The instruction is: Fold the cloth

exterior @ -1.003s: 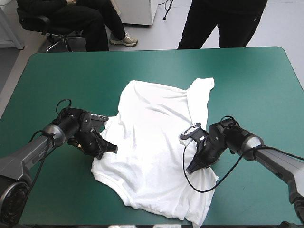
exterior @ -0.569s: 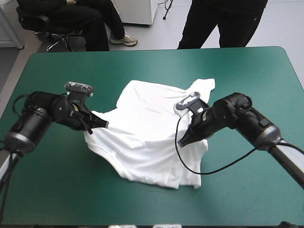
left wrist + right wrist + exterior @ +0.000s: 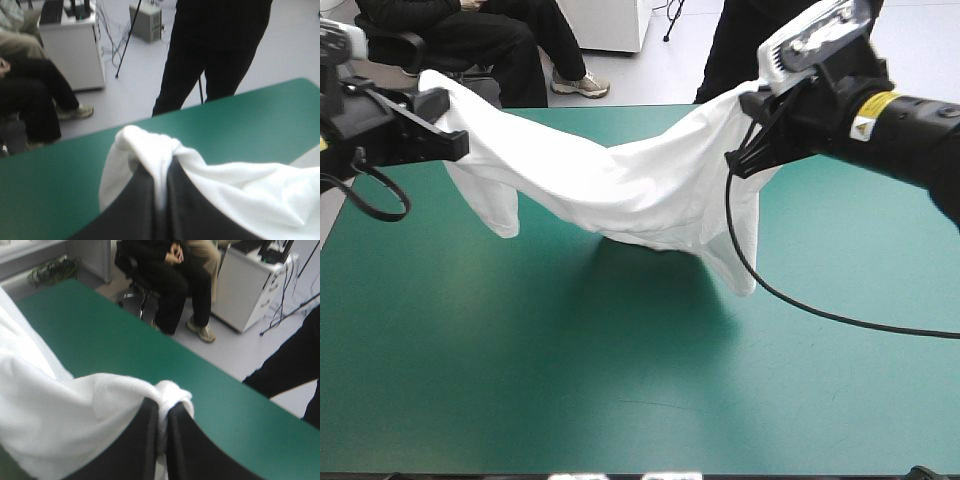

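Observation:
The white T-shirt hangs in the air, stretched between both grippers and sagging in the middle. Its lowest folds reach down close to the teal-green table, and a sleeve dangles at each side. My left gripper is raised at the far left, shut on one corner of the T-shirt. My right gripper is raised at the far right, shut on the other corner. In the left wrist view a bunched fold of T-shirt is pinched in the left gripper. The right wrist view shows the T-shirt pinched in the right gripper.
The teal-green cover lies bare in front of the hanging cloth and to both sides. The table's far edge runs just behind the cloth.
Both arms have risen and moved apart toward the far side. The T-shirt, earlier lying on the table with its edges pinched, has come up and now hangs between them.

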`<action>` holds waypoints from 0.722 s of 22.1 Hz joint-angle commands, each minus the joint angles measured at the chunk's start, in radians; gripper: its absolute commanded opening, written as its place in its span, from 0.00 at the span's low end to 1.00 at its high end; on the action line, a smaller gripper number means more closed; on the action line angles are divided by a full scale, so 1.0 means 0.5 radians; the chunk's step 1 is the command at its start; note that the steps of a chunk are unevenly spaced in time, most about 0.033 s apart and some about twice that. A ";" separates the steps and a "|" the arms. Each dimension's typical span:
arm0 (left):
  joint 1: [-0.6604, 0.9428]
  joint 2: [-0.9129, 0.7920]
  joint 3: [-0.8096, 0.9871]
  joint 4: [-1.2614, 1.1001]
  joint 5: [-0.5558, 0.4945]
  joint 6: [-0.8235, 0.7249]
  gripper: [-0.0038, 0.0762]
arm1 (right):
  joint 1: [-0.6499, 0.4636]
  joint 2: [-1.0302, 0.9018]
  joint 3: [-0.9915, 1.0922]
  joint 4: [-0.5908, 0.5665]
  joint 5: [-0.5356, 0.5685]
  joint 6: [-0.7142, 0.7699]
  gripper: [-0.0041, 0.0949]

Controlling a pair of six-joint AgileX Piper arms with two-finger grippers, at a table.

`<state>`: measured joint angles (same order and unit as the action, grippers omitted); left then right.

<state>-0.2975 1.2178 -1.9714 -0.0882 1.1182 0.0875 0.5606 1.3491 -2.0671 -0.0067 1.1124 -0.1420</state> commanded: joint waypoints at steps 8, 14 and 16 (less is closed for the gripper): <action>-0.004 -0.143 -0.712 -0.458 -0.211 0.256 0.03 | 0.001 -0.201 -0.595 0.287 -0.099 -0.066 0.02; -0.004 -0.321 -0.712 -0.589 -0.109 0.262 0.03 | 0.001 -0.322 -0.595 0.645 0.222 0.008 0.02; -0.004 -0.347 -0.703 -0.594 -0.077 0.262 0.03 | 0.001 -0.345 -0.589 0.666 0.273 0.089 0.02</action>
<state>-0.2975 1.0604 -2.3134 -0.3582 1.1406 0.2200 0.5606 1.1981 -2.3449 0.2943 1.2506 -0.1397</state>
